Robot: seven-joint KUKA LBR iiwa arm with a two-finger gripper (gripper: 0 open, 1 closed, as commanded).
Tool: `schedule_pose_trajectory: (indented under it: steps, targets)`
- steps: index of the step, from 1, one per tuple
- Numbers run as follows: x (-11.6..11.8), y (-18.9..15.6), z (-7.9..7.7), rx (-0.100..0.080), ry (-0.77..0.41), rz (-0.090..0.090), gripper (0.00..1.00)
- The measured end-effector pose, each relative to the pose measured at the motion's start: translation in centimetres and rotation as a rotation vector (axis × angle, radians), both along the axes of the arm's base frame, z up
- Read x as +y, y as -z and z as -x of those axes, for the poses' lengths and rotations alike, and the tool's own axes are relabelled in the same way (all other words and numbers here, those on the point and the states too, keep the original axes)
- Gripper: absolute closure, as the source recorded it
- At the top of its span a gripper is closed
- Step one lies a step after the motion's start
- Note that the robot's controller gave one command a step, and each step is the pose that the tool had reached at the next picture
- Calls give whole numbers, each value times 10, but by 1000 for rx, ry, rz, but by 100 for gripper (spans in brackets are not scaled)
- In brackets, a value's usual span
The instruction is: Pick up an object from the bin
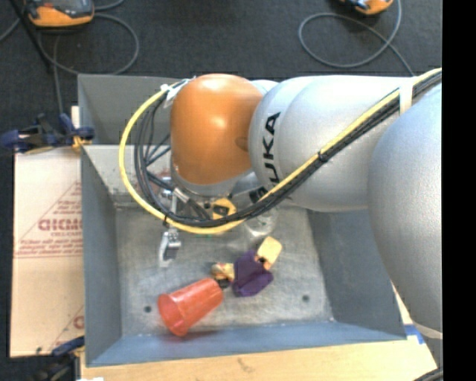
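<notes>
Sideways lies the red cup (190, 305) — wide end pointing lower-left.

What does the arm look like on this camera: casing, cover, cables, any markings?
The arm has a smooth, rounded silver-grey casing with black KUKA lettering running up its side. A glossy orange dome-shaped cover caps the wrist. A yellow cable runs along the casing and loops round the wrist, with a bundle of thin black cables inside that loop.

An orange-and-black plastic device (63, 10) lies on the dark floor (223, 37) at top left, another orange-and-black device (364, 4) at top right, thin black cables (300, 31) looping nearby.
</notes>
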State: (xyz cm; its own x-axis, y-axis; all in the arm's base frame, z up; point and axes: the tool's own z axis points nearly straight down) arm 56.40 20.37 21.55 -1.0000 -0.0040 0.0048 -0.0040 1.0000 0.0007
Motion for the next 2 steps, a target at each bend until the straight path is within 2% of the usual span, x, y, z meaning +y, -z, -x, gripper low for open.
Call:
schedule_pose_trajectory:
  steps: [1,2]
  targets:
    - [-1,-5,-2,-8,4,-2,0]
    - [-7,6,24,-13,-67,-1,0]
